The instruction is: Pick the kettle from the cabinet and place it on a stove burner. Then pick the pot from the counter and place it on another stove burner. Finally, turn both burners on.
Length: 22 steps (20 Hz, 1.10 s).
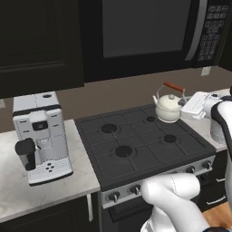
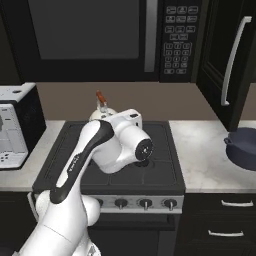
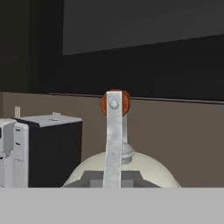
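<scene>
The kettle (image 1: 168, 108) is found at the rear right corner of the stove (image 1: 136, 145), beside the burner and not yet on it, clear of the cabinet (image 2: 227, 55). The first placement is therefore judged not yet done.

The pincer (image 1: 186, 105) is seen at the kettle's right side in the left base view, level with its body. In the hand view the kettle's handle rises directly ahead, with its orange-red top at the centre and the cream lid and body below. The pincer is taken as closed. Whether the kettle is gripped, merely touched or already let go cannot be told, as the fingertips are not clearly shown.

The pot (image 2: 243, 148) is seen on the worktop (image 2: 202, 150) right of the stove, under the cabinet, untouched. Its transfer to another burner is outstanding; the front left burner (image 1: 123, 151) and the others are seen free.

The knobs (image 2: 145, 203) along the stove front are noted. No flame or glow is seen at any burner, so both are judged still to be turned on.

A coffee machine (image 1: 41, 136) is noted on the left worktop, and a microwave (image 2: 90, 35) above the stove.
</scene>
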Available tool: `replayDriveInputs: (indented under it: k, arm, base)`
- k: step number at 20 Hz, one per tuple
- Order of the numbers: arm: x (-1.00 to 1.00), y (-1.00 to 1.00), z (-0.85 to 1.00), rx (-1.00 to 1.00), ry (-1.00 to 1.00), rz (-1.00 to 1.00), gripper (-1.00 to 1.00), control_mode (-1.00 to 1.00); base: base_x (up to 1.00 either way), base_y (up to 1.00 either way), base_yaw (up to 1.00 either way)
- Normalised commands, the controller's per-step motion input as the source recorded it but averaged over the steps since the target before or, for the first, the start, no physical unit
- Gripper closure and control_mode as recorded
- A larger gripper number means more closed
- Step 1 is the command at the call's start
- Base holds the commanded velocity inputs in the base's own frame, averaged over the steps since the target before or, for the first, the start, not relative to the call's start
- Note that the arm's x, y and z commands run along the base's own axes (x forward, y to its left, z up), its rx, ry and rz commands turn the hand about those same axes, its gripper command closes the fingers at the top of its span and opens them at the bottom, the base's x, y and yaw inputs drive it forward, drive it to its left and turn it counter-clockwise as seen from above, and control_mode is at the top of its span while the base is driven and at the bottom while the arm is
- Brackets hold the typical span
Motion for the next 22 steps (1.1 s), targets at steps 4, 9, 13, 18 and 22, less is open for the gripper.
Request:
replayDriveInputs:
  k: [4, 9, 13, 18, 22]
  arm:
    - [0.47, -0.12, -0.25, 0.0, 0.0, 0.0, 1.0, -1.0]
    - [0.42, -0.15, -0.3, 0.0, 0.0, 0.0, 1.0, -1.0]
    - [0.51, -0.15, -0.29, 0.0, 0.04, 0.0, 1.0, -1.0]
    - [0.53, -0.14, -0.27, 0.0, 0.07, 0.0, 1.0, -1.0]
    - [0.5, -0.16, -0.27, 0.0, 0.05, 0.0, 1.0, -1.0]
  base:
    - [0.0, 0.0, 0.0]
    - [0.0, 0.0, 0.0]
    - [0.0, 0.0, 0.0]
    - [0.0, 0.0, 0.0]
    - [0.0, 0.0, 0.0]
